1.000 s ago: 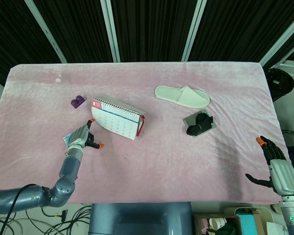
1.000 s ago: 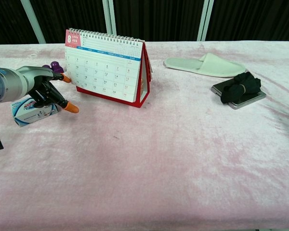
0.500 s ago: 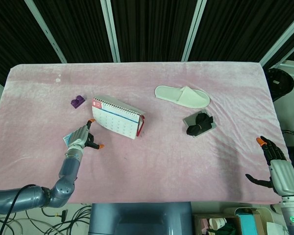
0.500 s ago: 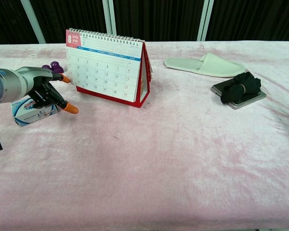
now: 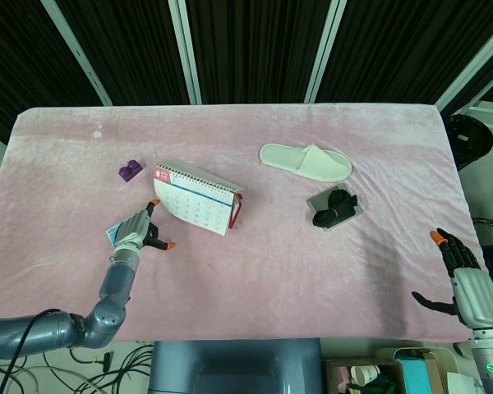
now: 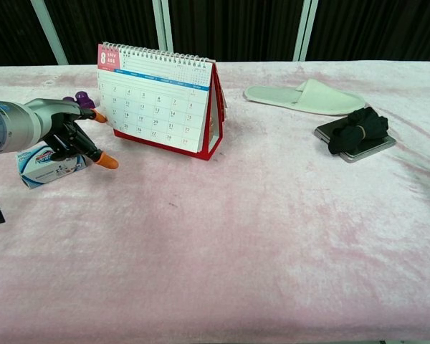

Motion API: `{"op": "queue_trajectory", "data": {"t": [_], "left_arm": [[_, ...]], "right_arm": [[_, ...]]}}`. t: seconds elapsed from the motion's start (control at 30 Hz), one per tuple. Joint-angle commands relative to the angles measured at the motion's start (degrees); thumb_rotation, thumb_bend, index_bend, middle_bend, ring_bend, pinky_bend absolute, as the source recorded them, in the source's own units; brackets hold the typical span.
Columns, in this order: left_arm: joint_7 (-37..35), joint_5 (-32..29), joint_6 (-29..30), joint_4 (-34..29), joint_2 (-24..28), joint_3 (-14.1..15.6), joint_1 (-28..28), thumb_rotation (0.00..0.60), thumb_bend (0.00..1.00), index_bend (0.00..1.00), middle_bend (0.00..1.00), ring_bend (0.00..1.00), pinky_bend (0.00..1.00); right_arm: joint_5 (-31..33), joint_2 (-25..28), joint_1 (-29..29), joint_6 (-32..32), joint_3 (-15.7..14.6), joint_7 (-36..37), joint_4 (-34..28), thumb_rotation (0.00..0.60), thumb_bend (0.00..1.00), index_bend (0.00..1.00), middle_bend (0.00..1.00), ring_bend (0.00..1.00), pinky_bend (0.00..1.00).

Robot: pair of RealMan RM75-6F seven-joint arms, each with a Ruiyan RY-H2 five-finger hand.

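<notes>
Since the earlier frame the desk calendar (image 6: 161, 97) has not moved; left hand (image 5: 138, 230), fingers (image 6: 100, 157) spread and holding nothing, hovers over the small box (image 6: 46, 165) at the calendar's 8 o'clock on the counter (image 5: 312, 254); descend squarely before closing.

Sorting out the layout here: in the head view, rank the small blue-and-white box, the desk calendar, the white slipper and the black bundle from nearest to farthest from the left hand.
From the left hand:
1. Small box, right beside it.
2. Desk calendar, just right.
3. White slipper, right and farther back.
4. Black bundle, far right.
</notes>
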Motion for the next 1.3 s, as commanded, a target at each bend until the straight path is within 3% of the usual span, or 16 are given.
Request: {"op": "queue_trajectory", "data": {"t": [0.03, 0.33, 0.57, 0.87, 1.0, 1.2, 1.3], "left_arm": [[0.07, 0.13, 0.04, -0.23, -0.01, 0.04, -0.05, 0.6, 0.16, 0.0, 0.84, 0.78, 0.85], [0.27, 1.89, 0.96, -3.46, 0.33, 0.09, -0.29, 0.6, 0.16, 0.0, 0.84, 0.78, 0.85], [0.15, 8.19, 3.18, -7.42, 0.89, 0.92, -0.07, 0.6, 0.18, 0.02, 0.84, 0.78, 0.85], [-1.74, 24.18, 7.83, -13.06, 1.81, 3.98, 2.12, 0.6, 0.19, 0.21, 0.81, 0.74, 0.82], [-1.33, 35.51, 11.73, -13.44, 2.17, 6.29, 2.98, 0.6, 0.19, 0.29, 0.77, 0.68, 0.77], [0.74, 50.0, 17.56, -10.21, 1.5, 8.81, 3.26, 0.6, 0.19, 0.29, 0.68, 0.56, 0.65], [1.42, 52.66, 18.01, -8.6, 1.18, 8.58, 2.76, 0.6, 0.18, 0.24, 0.61, 0.51, 0.6]], "right_arm": [[-0.02, -0.02, 0.01, -0.01, -0.01, -0.01, 0.02, 0.6, 0.06, 0.0, 0.0, 0.0, 0.09], [-0.12, 0.03, -0.06, 0.09, -0.07, 0.02, 0.0, 0.6, 0.06, 0.0, 0.0, 0.0, 0.09], [-0.22, 0.05, -0.11, 0.17, -0.12, 0.08, 0.03, 0.6, 0.06, 0.0, 0.0, 0.0, 0.09], [-0.3, 0.03, -0.15, 0.26, -0.15, 0.01, 0.03, 0.6, 0.06, 0.0, 0.0, 0.0, 0.09], [-0.28, 0.01, -0.14, 0.22, -0.15, -0.05, 0.02, 0.6, 0.06, 0.0, 0.0, 0.0, 0.09], [-0.22, -0.06, -0.08, 0.12, -0.12, -0.14, 0.04, 0.6, 0.06, 0.0, 0.0, 0.0, 0.09], [-0.19, -0.07, -0.05, 0.08, -0.11, -0.13, 0.02, 0.6, 0.06, 0.0, 0.0, 0.0, 0.09]]}}
